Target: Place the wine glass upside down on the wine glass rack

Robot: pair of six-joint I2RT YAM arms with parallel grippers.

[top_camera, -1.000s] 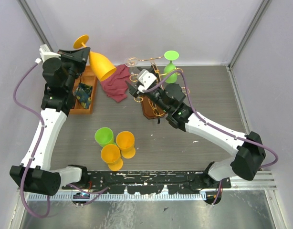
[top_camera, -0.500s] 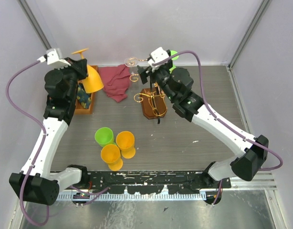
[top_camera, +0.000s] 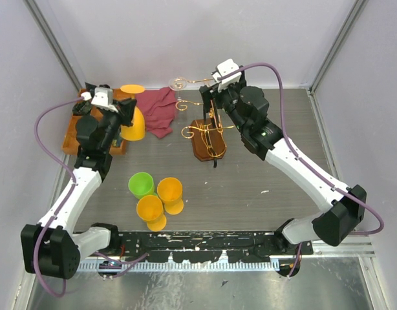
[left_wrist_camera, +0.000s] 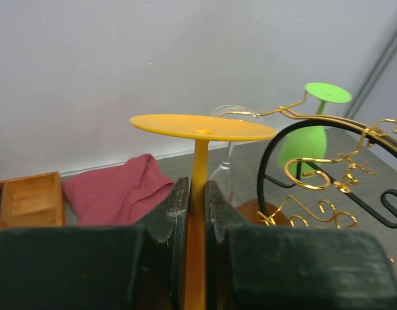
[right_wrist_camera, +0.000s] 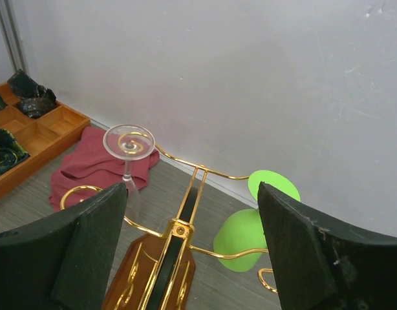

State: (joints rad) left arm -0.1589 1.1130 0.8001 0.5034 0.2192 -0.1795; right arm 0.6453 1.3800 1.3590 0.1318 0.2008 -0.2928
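A grey table (top_camera: 282,129) fills the overhead view, with two arms reaching from its near edge; the wine glass rack (top_camera: 208,145), gold wire on a dark oval wooden base, stands towards the far middle; a wooden tray (top_camera: 72,135) sits at the far left, partly under the left arm; a red cloth (top_camera: 158,110) lies crumpled between tray and rack.

Containers: the right wrist view shows the tray split into compartments, several holding dark crumpled items (right_wrist_camera: 29,84) that cannot be identified; the rack carries two glasses hung foot-up, a clear glass (right_wrist_camera: 128,143) on its left arm and a green glass (right_wrist_camera: 240,239) on its right.

The overhead view hides the green glass behind the right arm; both wrist views show it.

Glasses, six in all: the two on the rack; three standing together near the table's front, one green (top_camera: 141,185) and two orange (top_camera: 170,191) (top_camera: 150,210); and the orange wine glass (top_camera: 132,126), upside down, foot uppermost, left of the rack and apart from it.

The left gripper (left_wrist_camera: 197,206) is clamped on that glass's stem; the right gripper (right_wrist_camera: 192,213) is spread wide above the rack, holding nothing.
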